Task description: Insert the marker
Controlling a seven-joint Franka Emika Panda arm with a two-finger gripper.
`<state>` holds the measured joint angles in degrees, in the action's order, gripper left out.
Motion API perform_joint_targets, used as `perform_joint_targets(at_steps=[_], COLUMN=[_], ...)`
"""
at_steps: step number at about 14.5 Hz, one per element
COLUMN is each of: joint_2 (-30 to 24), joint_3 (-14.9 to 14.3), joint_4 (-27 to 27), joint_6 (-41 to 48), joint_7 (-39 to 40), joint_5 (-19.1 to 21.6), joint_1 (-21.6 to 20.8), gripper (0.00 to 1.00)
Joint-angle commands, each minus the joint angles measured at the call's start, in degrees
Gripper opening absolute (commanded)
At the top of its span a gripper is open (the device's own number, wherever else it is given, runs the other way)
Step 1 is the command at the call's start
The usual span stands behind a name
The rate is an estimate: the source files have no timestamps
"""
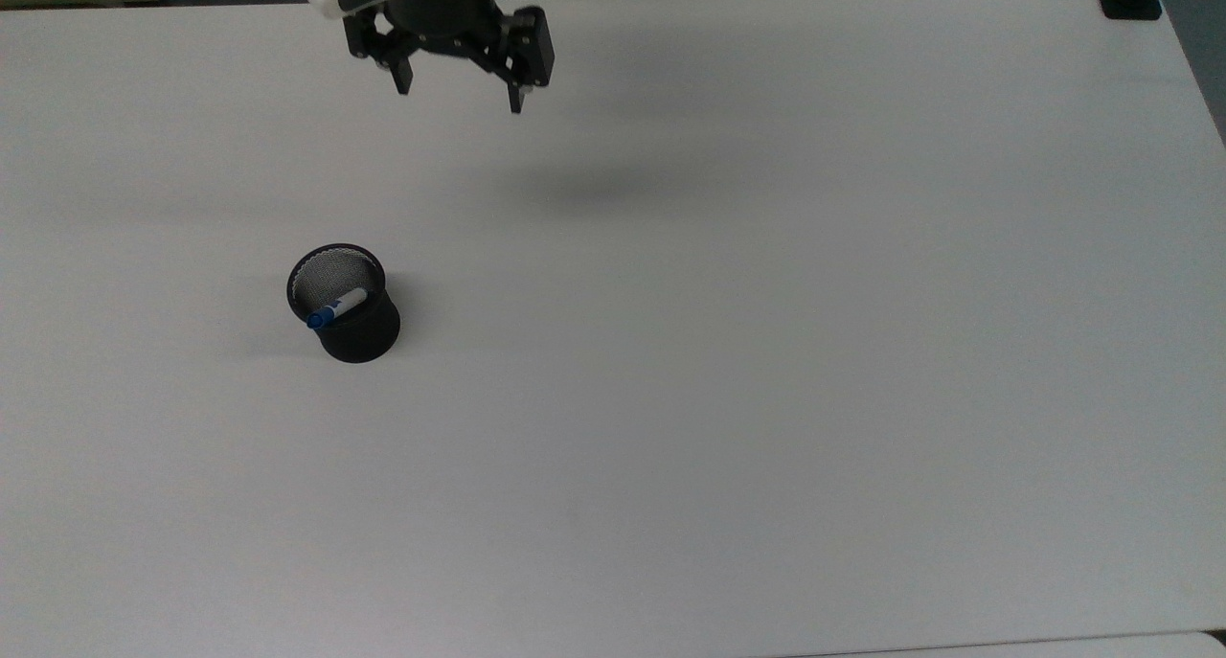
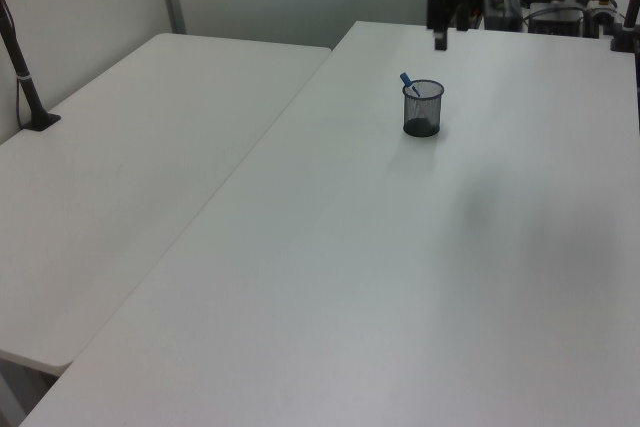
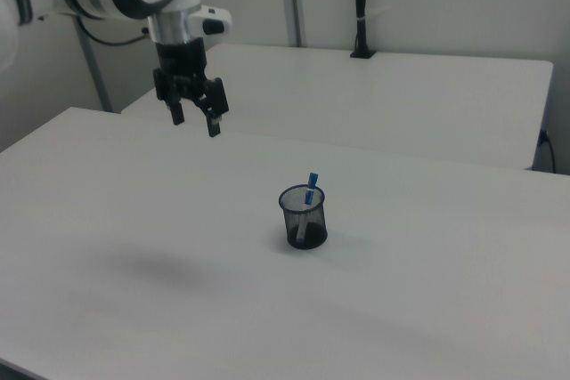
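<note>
Marker (image 1: 337, 307) stands in mesh cup (image 1: 347, 308), well below-left of the claw (image 1: 458, 93) in the top view. Claw wide, empty. Insertion looks done; next: retreat only.

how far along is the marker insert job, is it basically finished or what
Done: the marker stands inside the black mesh cup, leaning on its rim with the blue end poking above it, as the right view shows. In hand: nothing; the gripper is open and empty, raised well above the table and apart from the cup. Left: apparently nothing beyond parking the arm.
</note>
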<state>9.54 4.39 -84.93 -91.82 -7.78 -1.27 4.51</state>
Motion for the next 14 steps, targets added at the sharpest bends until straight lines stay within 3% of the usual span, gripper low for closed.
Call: perform_joint_targets(at_steps=[1,3,7,14], joint_2=[-9.5,-11.1,-11.8,-10.4], joint_3=[-1.0,-1.1,-7.5,-7.8], joint_4=[-9.8,-12.1,-12.2,-11.3], joint_6=[0.5,0.4,-2.9,-3.2], joint_7=[3.3,3.1,-7.2,-1.9], joint_5=[2.6,2.7,2.6,2.6], joint_1=[0.5,0.3,-5.0,-3.5], gripper=[1.0,1.0,1.0,1.0])
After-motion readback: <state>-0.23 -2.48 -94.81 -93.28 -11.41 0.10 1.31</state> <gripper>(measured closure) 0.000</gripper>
